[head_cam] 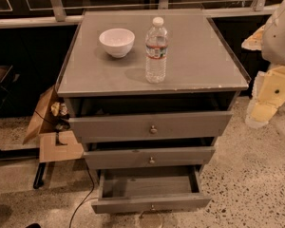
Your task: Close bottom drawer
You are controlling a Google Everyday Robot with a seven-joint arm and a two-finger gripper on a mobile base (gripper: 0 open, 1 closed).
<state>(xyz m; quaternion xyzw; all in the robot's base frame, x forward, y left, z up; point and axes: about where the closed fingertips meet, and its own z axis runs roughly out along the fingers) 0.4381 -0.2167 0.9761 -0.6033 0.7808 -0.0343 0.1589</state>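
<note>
Bottom drawer [149, 186] sits open, far left of jaws that are open.

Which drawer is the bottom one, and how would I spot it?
Find the gray cabinet with a bowl and water bottle on top. Below the top drawer and middle drawer, nearest the floor, sits the bottom drawer, apart from the robot's hand at the right. Unlike its neighbours it is pulled far out, its inside showing.

Gray bottom drawer [149, 191] stands pulled out, empty.
</note>
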